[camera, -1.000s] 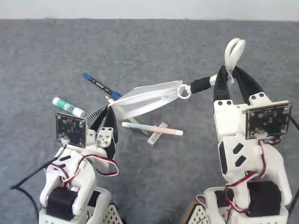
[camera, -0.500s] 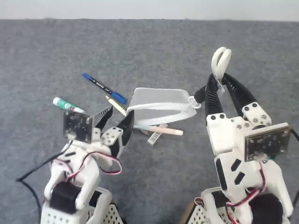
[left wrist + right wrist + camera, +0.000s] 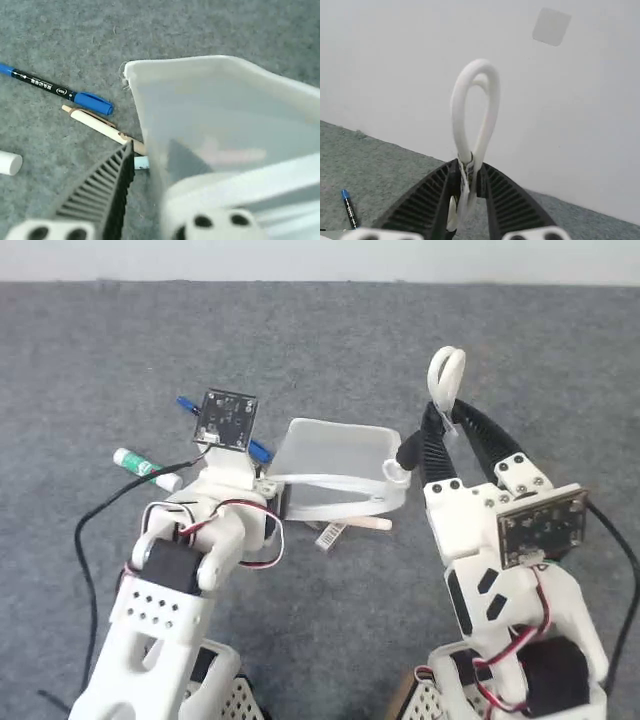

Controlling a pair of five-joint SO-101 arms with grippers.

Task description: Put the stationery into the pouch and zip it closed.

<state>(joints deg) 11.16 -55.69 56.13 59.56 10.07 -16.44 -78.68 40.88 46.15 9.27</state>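
The right tool (image 3: 467,172) clamps the white loop (image 3: 475,105) of the translucent pouch (image 3: 335,455), which sits between the two arms over the grey surface (image 3: 330,340). The left tool (image 3: 150,150), jaws apart, straddles the pouch's opposite edge, near a blue pen (image 3: 60,91) and a beige pen (image 3: 100,126).

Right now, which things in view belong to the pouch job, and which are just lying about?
Job:
pouch
blue pen
beige pen
glue stick
pastel pen

Lying about:
black cable
grey mat
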